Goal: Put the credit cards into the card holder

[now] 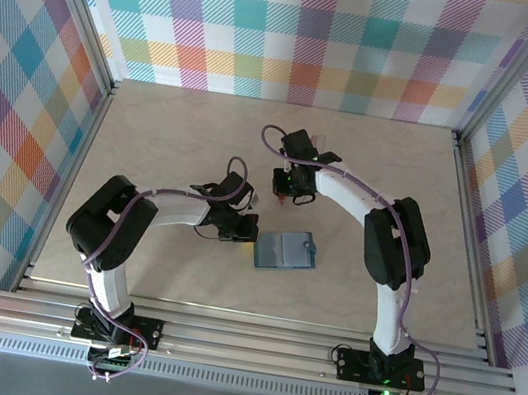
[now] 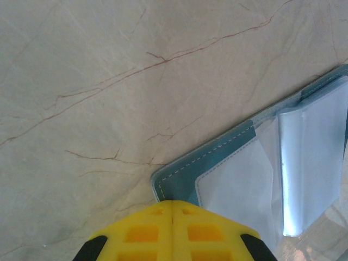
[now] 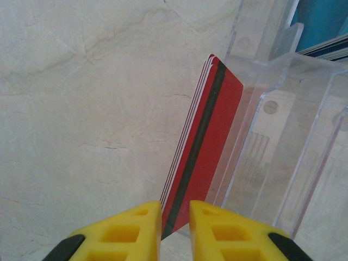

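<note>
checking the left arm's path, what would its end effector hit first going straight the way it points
The corner of the open teal soft folding card holder, right ahead of the shut left end effector; it may already touch, depth unclear.

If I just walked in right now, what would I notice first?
Probably the bright red cards, pinched in the right gripper beside a clear plastic case. Next comes the open teal wallet lying flat in the middle of the table, with the left gripper shut at its corner. All around stand rainbow-checked walls.
</note>
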You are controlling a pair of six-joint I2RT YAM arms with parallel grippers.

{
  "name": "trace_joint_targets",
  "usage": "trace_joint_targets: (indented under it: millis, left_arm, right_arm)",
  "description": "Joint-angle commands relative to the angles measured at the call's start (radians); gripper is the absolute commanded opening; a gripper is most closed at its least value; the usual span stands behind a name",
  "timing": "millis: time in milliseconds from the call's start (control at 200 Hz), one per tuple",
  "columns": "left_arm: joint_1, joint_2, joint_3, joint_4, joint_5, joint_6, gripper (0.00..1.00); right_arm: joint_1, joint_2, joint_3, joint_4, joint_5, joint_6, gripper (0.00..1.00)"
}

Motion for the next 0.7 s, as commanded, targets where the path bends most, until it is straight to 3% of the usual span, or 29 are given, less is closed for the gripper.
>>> trace_joint_targets:
  millis: [0,245,455,580,695]
  left_arm:
    - [-0.010,0.048,-0.025,-0.049,-0.026,0.002,0.00]
    - [-0.006,0.043,-0.028,-0.049,-0.026,0.002,0.00]
    - [-0.003,0.047,-0.026,-0.048,-0.024,0.001,0.00]
    - [-0.002,0.039,-0.031,-0.048,-0.023,0.002,0.01]
    - [0.000,0.039,-0.032,-0.047,-0.023,0.001,0.00]
  right_arm:
    - [0.000,0.023,0.030,-0.027,0.002,-0.017,0.19]
    - [-0.004,0.020,0.030,-0.030,0.005,-0.021,0.08]
    - [-0.004,0.001,0.020,-0.032,0.011,-0.019,0.04]
    - [-0.004,-0.013,0.015,-0.020,-0.020,-0.010,0.20]
    - [-0.004,-0.006,0.029,-0.027,-0.019,-0.011,0.27]
